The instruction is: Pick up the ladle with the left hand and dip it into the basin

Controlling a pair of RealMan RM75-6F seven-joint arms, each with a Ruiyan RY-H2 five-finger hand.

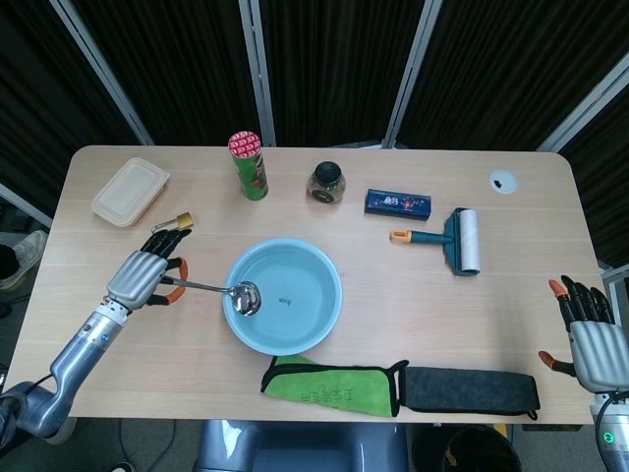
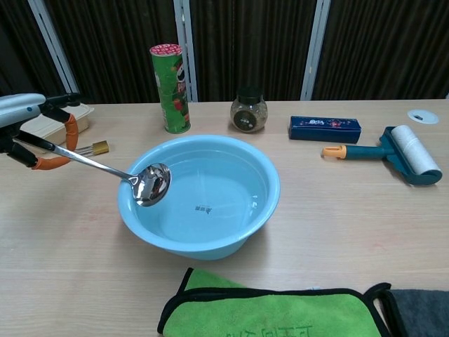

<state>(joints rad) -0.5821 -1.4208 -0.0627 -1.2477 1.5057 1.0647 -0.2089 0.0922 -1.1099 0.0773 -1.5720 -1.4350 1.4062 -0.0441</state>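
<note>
2 steps make up the task, and 1 looks done: the left hand (image 1: 142, 277) grips the long-handled steel ladle (image 2: 150, 184), its bowl just above the light-blue plastic basin's (image 2: 270, 184) rim. Dipping it remains. The right hand (image 1: 588, 339) rests spread, holding nothing.

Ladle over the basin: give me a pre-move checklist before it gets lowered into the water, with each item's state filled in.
1. Left robot hand holds the ladle by its handle: ok.
2. Ladle bowl is inside the rim of the basin, at its left edge: ok.
3. Ladle bowl already touching the water: no.
4. Basin holds water and stands flat on the table: ok.
5. Padlock, nearest item to the handle, lies apart from the basin: ok.
6. Right robot hand is open, far from the basin at the table's right edge: ok.
</note>
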